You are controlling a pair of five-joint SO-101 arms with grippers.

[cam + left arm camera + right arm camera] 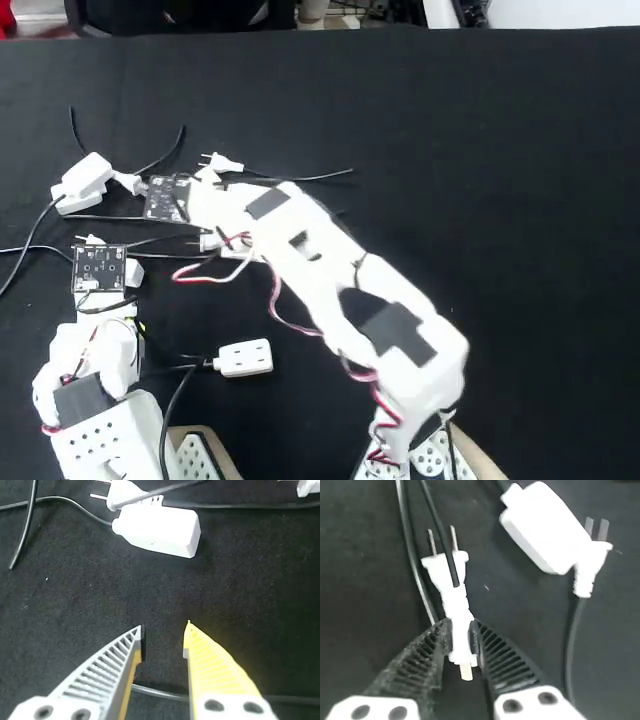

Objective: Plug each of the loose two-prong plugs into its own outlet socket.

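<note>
Black table (500, 150), cables strewn across the far-left part. R arm: right gripper (461, 625) is clamped on the thin tail of a white plug (445, 565), prongs pointing away from it, w/ a black cable (437, 525) crossing over the plug's body. A socket block (540, 527) lies just ahead and to one side, w/ a second plug (590, 560) beside its end, not inserted. Left gripper (162, 630) hovers w/ fingers apart, nothing between them, facing a different block. A spare socket block (245, 357) sits nearer the arm bases. Likely best approach: lift clear of the cable first, square prongs to the slots, push straight. The tail grip prob. lets the plug pivot, so go slow; the left gripper could brace the block vs sliding. No legible writing or brand on plugs or blocks.
</note>
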